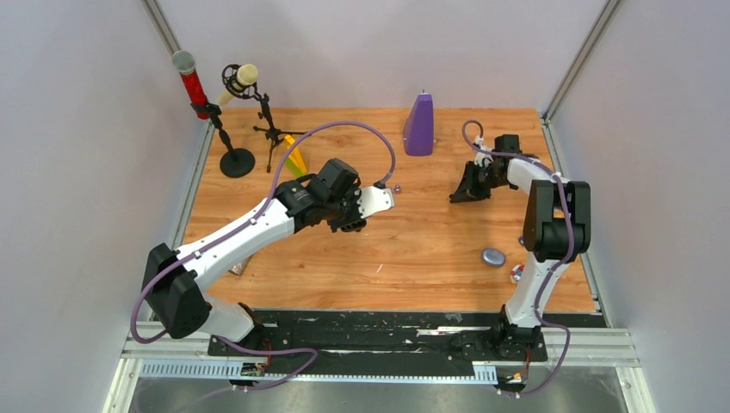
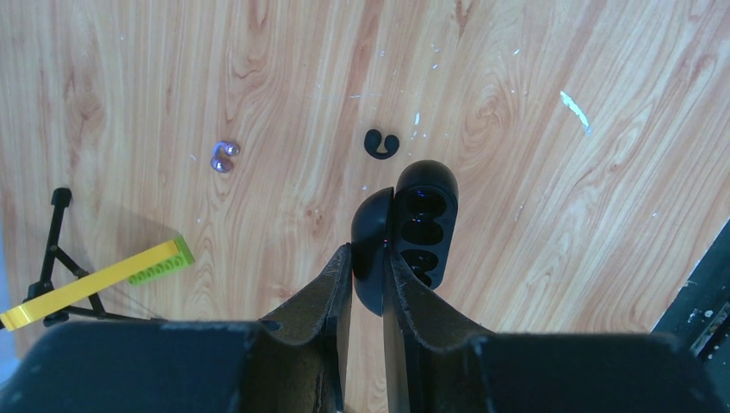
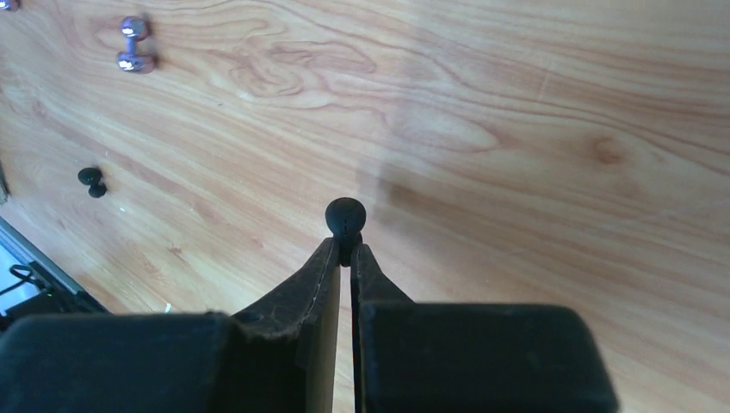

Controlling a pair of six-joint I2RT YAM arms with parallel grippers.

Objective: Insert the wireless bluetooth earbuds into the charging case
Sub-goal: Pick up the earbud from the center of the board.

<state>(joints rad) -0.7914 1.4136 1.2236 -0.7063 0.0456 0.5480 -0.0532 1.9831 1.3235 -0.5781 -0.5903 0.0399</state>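
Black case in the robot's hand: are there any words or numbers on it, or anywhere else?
None can be read.
The black charging case in the left gripper shows no writing, nor does the black earbud in the right gripper.
The far purple object is too small to tell.

A wooden table [image 1: 430, 249] with pale grain lies under the left gripper [image 2: 368, 258]. Plain grey-white walls [image 1: 344, 52] stand beyond it and at both sides. The light is soft, even.
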